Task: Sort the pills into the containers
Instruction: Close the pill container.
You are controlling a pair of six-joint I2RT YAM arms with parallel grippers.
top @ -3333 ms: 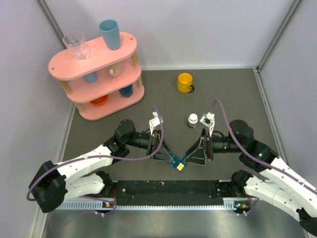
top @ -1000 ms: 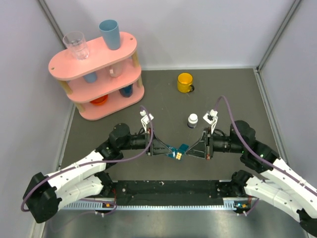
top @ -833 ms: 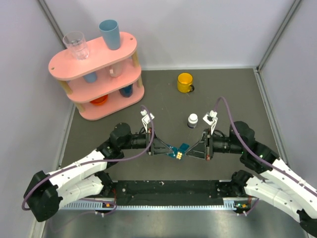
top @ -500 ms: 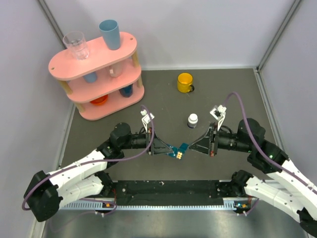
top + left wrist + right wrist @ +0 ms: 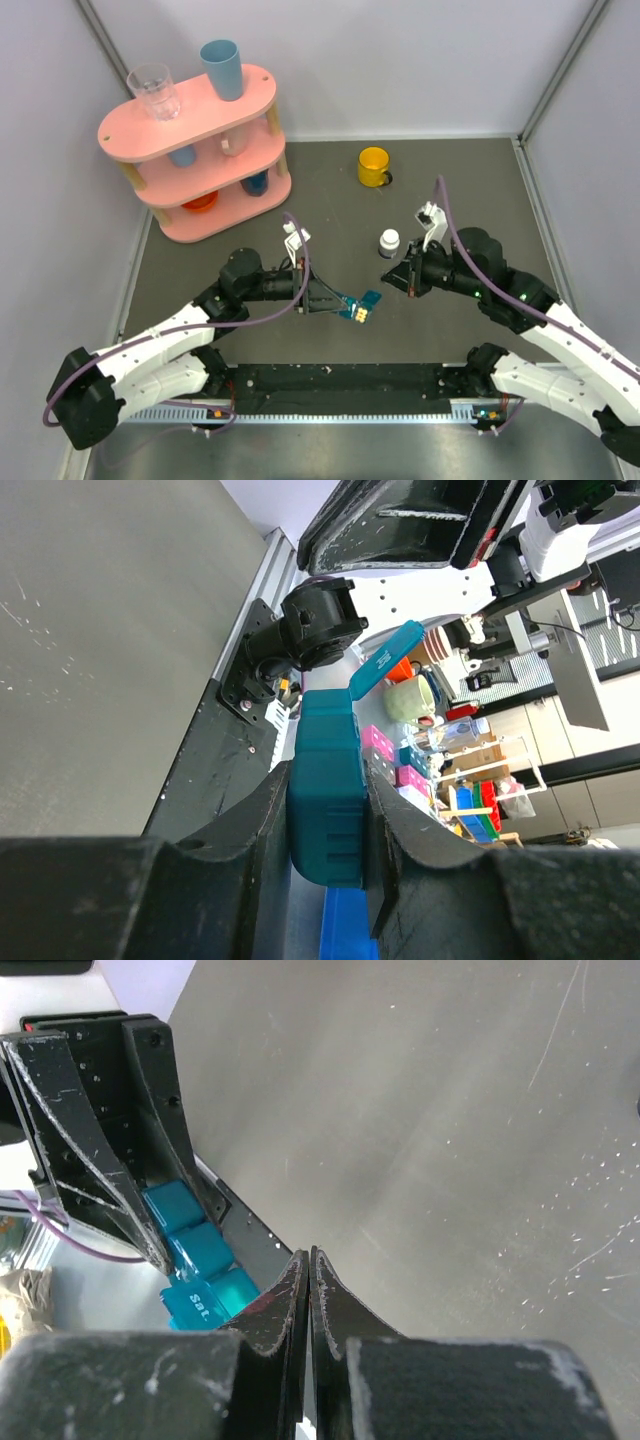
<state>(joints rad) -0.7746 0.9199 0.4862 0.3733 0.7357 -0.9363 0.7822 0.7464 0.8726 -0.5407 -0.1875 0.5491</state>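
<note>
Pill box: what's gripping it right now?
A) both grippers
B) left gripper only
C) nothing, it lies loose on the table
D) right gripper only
B: in the left wrist view the pill box sits clamped between the fingers of the left gripper, while the right gripper is shut with nothing between its fingers.

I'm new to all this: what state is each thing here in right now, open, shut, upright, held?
left gripper: shut on the pill box
pill box: clamped between the fingers, one lid flipped open
right gripper: shut, holding nothing
white bottle: upright, cap on
yellow mug: upright
clear glass: upright on the pink shelf's top tier
blue cup: upright on the top tier
</note>
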